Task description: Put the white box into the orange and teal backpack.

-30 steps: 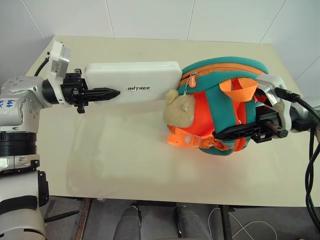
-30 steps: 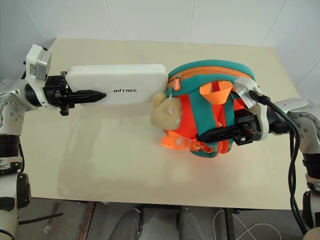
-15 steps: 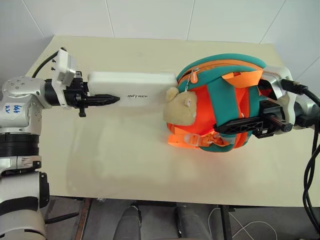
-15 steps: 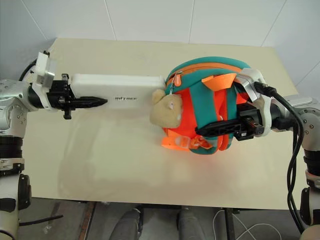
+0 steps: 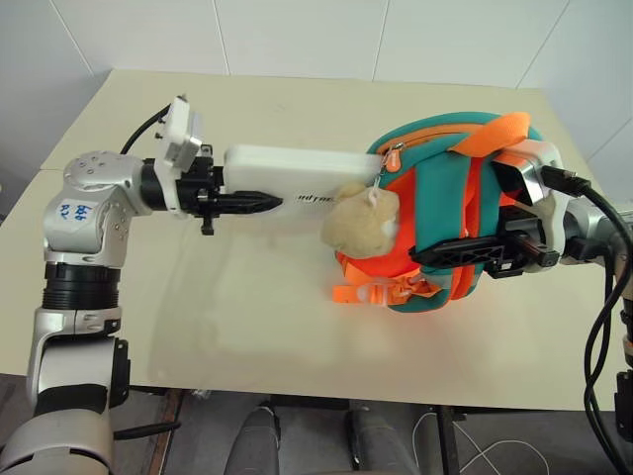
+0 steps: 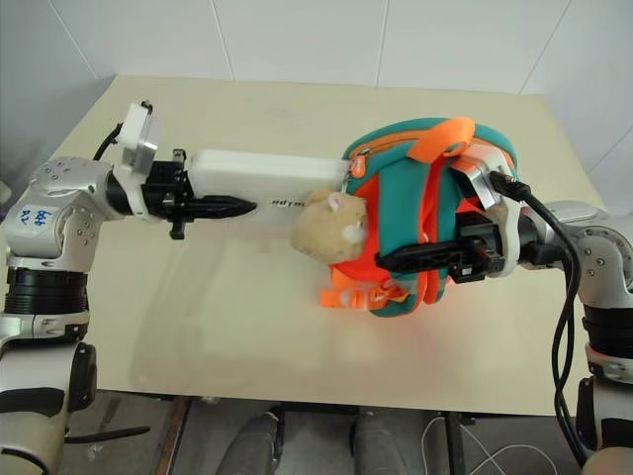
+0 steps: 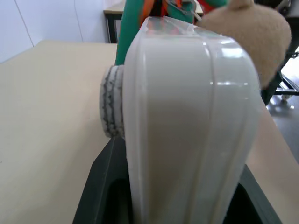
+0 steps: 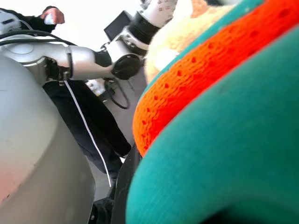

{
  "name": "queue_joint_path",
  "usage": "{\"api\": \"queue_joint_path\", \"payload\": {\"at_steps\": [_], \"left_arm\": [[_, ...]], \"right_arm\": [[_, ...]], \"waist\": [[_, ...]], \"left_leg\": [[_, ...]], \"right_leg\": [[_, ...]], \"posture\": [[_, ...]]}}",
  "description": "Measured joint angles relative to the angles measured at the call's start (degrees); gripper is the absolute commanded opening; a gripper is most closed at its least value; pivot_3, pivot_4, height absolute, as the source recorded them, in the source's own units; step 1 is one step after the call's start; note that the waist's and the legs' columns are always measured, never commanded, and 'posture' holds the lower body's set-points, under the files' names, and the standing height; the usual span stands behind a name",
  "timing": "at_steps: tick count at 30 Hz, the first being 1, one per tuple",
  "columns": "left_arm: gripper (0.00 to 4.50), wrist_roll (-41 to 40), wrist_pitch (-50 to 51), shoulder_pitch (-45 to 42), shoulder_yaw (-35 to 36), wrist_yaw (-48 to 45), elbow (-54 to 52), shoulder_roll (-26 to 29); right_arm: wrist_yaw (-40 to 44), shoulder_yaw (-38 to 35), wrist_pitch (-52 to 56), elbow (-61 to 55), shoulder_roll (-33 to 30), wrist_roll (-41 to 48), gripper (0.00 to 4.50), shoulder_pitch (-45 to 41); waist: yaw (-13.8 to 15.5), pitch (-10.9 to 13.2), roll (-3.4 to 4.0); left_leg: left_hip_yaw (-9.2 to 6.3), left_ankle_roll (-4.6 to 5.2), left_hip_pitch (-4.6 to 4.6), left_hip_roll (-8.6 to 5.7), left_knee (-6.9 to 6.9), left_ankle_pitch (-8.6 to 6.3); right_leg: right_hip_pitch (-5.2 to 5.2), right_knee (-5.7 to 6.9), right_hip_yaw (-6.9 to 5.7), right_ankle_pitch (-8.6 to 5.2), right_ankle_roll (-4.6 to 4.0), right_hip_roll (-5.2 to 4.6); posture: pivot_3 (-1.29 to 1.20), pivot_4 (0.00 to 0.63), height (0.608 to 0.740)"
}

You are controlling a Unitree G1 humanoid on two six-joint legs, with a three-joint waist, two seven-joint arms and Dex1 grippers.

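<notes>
Just past the tips of my left gripper point(image 5: 259, 203), the white box point(image 5: 297, 173) runs lengthwise toward the orange and teal backpack point(image 5: 445, 223), and I am grasping the box by its near end with the fingers clamped on its flat sides; the left wrist view shows the box seated edge-on between them. The far end of the box meets the backpack at the zipper line, right behind the tan plush animal point(image 5: 361, 220) that hangs off the front, but I cannot tell whether the tip has entered the opening or is only pressing against the fabric. On the other side of the bag, my right gripper point(image 6: 391, 263) is clenched on a teal strap and holds the backpack up off the beige table point(image 5: 247, 327), its mouth turned toward the box. The step in hand, as I judge it, is feeding the box in. To do it well I would keep the box in line with the zipper gap, push along its own length rather than sideways, and brace the bag firmly with the right arm so it does not swing away. The plush animal sits close to the entry and could snag the corner, so I would favour the side of the opening away from it.
</notes>
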Motion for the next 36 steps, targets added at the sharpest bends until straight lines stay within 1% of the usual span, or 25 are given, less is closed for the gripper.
{"api": "queue_joint_path", "payload": {"at_steps": [2,4,5,7,10,14,17,22,28,30,33,34,35,36], "left_arm": [[1.24,0.4,2.3,-1.9,-1.6,2.4,0.0,-1.6],[1.24,1.9,2.8,-2.9,-3.5,4.4,-0.3,-2.2],[1.24,2.5,3.1,-3.8,-4.4,5.4,-0.3,-3.3],[1.24,3.7,3.7,-5.4,-6.6,6.7,-0.3,-5.1],[1.24,6.8,2.8,-6.9,-10.6,7.0,0.2,-6.4],[1.24,8.7,2.3,-9.0,-13.2,8.0,5.6,-12.5],[1.24,9.7,0.5,-9.9,-13.9,8.0,9.2,-15.8],[1.24,10.9,-6.2,-11.1,-13.1,10.8,16.7,-22.6],[1.24,12.2,-11.3,-11.8,-12.9,13.3,20.9,-26.1],[1.99,12.6,-11.7,-11.8,-12.5,14.1,21.2,-26.5],[2.87,12.6,-11.7,-11.8,-12.1,14.0,20.5,-25.8],[3.06,12.6,-11.7,-11.8,-12.0,13.7,20.1,-25.2],[3.41,12.7,-12.0,-11.6,-12.0,13.3,19.5,-24.6],[3.41,12.7,-12.7,-11.2,-12.0,12.4,18.5,-23.2]], "right_arm": [[-0.5,0.0,0.0,-0.1,0.5,0.0,0.03,0.0],[-0.7,0.0,-0.2,-0.2,0.7,-0.1,0.03,0.2],[-0.7,0.1,-0.4,-0.3,0.7,-0.1,0.03,0.4],[-0.7,0.3,-0.6,-0.6,0.7,-0.2,0.03,0.5],[-0.7,0.5,-0.9,-0.9,0.7,-0.7,0.03,0.5],[-0.9,1.2,-1.9,-1.1,2.1,-1.3,0.03,0.5],[-1.3,1.3,-2.4,-2.0,2.6,-1.3,0.03,1.2],[-3.5,0.0,-3.0,-2.7,2.9,-1.3,0.03,3.1],[-5.6,-0.4,-3.1,-4.4,3.0,-0.9,0.03,4.5],[-6.3,-0.5,-3.2,-4.4,3.5,-0.8,0.00,4.6],[-6.9,-0.5,-3.3,-4.8,3.7,-0.5,0.00,4.8],[-7.1,-0.5,-3.3,-5.0,3.7,-0.4,0.00,5.0],[-7.2,-0.5,-3.3,-5.1,3.8,-0.3,0.00,5.0],[-7.3,-0.5,-3.3,-5.2,3.9,-0.2,0.00,5.1]], "waist": [[0.0,0.0,0.00],[-0.1,0.0,0.00],[-0.1,0.0,0.00],[-0.1,0.0,0.00],[-0.3,0.0,0.01],[0.0,0.0,0.01],[-0.1,0.0,0.01],[0.1,0.0,0.01],[-0.1,0.0,0.01],[-0.1,0.0,0.01],[-0.1,0.0,0.01],[-0.1,0.0,0.01],[-0.1,0.0,0.01],[-0.3,0.0,0.01]], "left_leg": [[0.00,0.00,0.00,0.00,0.02,0.00],[0.00,0.00,0.00,0.00,0.02,0.00],[0.00,0.00,0.00,0.00,0.02,0.00],[0.00,0.00,0.00,0.00,0.03,0.00],[0.00,-0.01,0.02,0.01,0.02,0.00],[0.00,0.00,-0.01,0.00,0.16,0.00],[0.00,0.02,-0.02,-0.01,0.19,-0.01],[0.00,0.03,-0.06,-0.02,0.30,-0.02],[-0.01,0.05,-0.06,-0.02,0.35,-0.03],[0.00,0.05,-0.06,-0.02,0.38,-0.03],[-0.01,0.05,-0.07,-0.02,0.37,-0.03],[-0.01,0.05,-0.06,-0.02,0.37,-0.03],[0.00,0.05,-0.06,-0.02,0.36,-0.03],[0.00,0.04,-0.06,-0.01,0.35,-0.03]], "right_leg": [[0.00,0.01,0.00,0.00,0.00,0.00],[0.00,0.00,0.01,0.00,0.01,0.00],[0.00,0.01,0.01,0.00,0.01,0.01],[0.00,0.02,0.01,0.00,0.01,0.02],[0.00,0.03,0.02,0.00,0.01,0.04],[0.02,0.07,0.01,0.01,0.01,0.04],[0.03,0.05,0.03,0.01,0.02,0.04],[0.05,0.06,0.03,0.02,0.05,0.03],[0.05,0.11,0.04,0.03,0.07,0.04],[0.05,0.11,0.04,0.04,0.08,0.04],[0.05,0.11,0.05,0.04,0.09,0.05],[0.05,0.11,0.05,0.04,0.09,0.05],[0.04,0.11,0.05,0.04,0.09,0.05],[0.04,0.11,0.05,0.04,0.09,0.05]], "posture": [[0.00,0.150,0.740],[0.00,0.150,0.740],[0.00,0.150,0.740],[0.00,0.150,0.740],[0.00,0.150,0.740],[0.00,0.150,0.740],[0.00,0.150,0.740],[0.00,0.150,0.740],[0.00,0.150,0.740],[0.00,0.150,0.740],[0.00,0.150,0.740],[0.00,0.150,0.740],[0.00,0.150,0.740],[0.00,0.150,0.740]]}}
